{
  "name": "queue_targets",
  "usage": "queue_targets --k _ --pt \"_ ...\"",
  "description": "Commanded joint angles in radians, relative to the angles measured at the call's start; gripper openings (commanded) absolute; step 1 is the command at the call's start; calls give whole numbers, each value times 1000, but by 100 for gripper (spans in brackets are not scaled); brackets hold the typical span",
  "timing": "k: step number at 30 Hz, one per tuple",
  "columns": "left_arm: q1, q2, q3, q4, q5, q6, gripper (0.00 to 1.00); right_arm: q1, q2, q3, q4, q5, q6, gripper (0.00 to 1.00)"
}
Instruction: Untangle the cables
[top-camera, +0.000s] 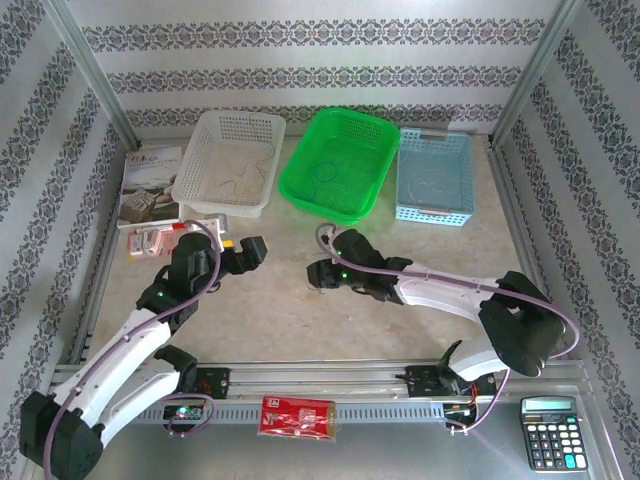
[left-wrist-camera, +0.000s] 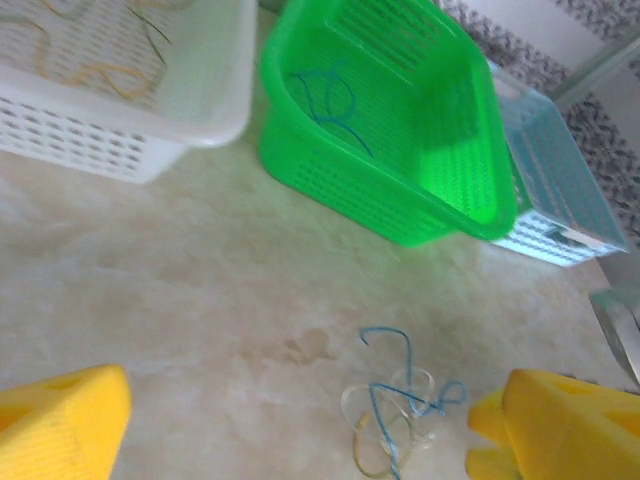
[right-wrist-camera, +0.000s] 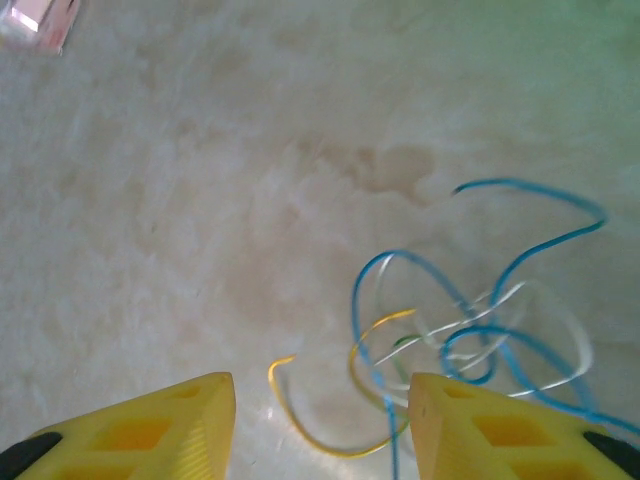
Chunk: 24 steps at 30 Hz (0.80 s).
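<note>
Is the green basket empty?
No, a blue cable lies looped on the floor of the green basket in the left wrist view.

Table (top-camera: 290, 310) far edge: white basket (top-camera: 220, 205), green basket (top-camera: 330, 212), blue basket (top-camera: 435, 213) sitting side by side.
Middle: cables (right-wrist-camera: 460, 335) lying tangled.

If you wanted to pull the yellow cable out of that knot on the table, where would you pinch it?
Probably its loose curved end, from straight above. That stretch of the yellow cable lies flat on bare table, left of the knot in the right wrist view, clear of the blue cable, and the open right pincer is still well above the table.
</note>
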Motion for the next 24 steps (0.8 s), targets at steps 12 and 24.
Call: queue_targets --k 12,24 --pt "-249 288 7 -25 -35 104 72 -135 24 -26 66 -45 -16 48" --pt "-430 548 112 -13 -210 178 62 -142 66 -52 108 -49 0 48"
